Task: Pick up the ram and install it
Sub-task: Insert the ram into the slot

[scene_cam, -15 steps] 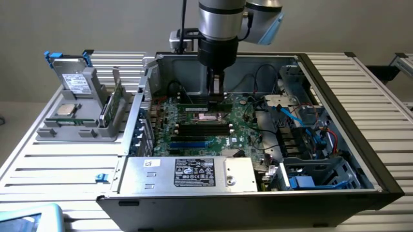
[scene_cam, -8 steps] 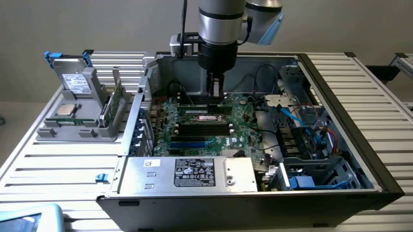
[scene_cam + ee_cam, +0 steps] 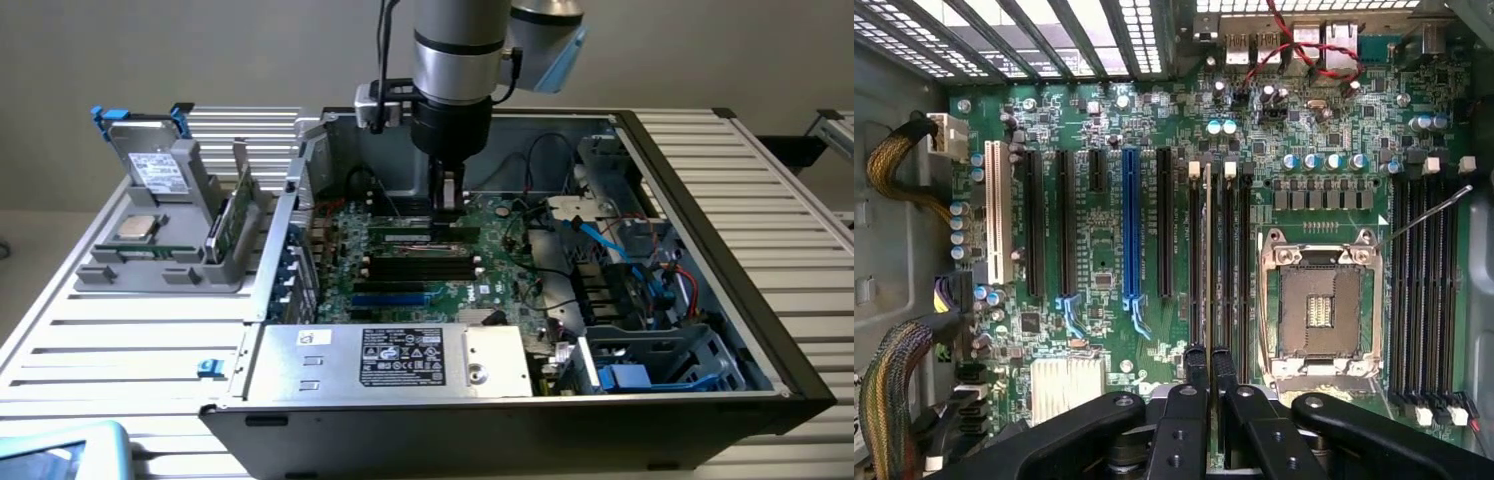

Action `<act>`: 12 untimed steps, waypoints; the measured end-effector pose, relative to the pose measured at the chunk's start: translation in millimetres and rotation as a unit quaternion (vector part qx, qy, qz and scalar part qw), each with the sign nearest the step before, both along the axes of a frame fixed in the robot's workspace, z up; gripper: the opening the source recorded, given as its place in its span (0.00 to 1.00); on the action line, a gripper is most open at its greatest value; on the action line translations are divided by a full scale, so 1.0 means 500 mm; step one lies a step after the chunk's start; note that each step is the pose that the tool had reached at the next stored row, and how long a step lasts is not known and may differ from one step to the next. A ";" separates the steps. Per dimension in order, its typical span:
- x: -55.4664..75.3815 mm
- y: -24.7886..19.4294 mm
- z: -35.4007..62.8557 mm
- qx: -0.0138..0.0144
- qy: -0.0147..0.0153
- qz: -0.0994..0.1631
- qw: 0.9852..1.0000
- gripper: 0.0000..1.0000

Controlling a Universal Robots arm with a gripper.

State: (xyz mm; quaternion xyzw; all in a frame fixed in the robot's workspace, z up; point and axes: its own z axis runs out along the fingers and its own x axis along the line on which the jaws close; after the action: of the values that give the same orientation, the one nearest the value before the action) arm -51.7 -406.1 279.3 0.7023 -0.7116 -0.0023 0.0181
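My gripper (image 3: 450,222) reaches down into the open computer case (image 3: 694,200), over the memory slots of the motherboard (image 3: 400,290). In the wrist view the two black fingertips (image 3: 1195,358) stand close together, shut on the ram (image 3: 1206,250). The ram shows edge-on as a thin pale strip running along one of the black memory slots (image 3: 1225,260). In the exterior view the ram (image 3: 411,231) lies level just under the gripper. I cannot tell whether it is pressed fully into the slot.
The empty processor socket (image 3: 1319,305) sits beside the slots, with more memory slots (image 3: 1424,290) past it. Cable bundles (image 3: 889,400) and a metal box (image 3: 387,362) crowd the case. Outside, a grey holder (image 3: 147,270) carries a green stick (image 3: 236,225), a square chip (image 3: 138,227) and a drive (image 3: 154,165).
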 end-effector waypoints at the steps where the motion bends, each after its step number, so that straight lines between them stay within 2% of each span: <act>1: 0.000 -0.0001 0.000 0.000 0.001 0.000 1.000 0.13; 7: 0.000 0.0001 -0.002 0.000 0.001 0.001 1.000 0.13; 12: 0.000 0.0000 -0.017 0.000 0.001 0.001 1.000 0.13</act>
State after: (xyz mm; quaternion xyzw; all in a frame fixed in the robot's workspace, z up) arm -51.7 -406.1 270.8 0.7027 -0.7113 -0.0026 0.0187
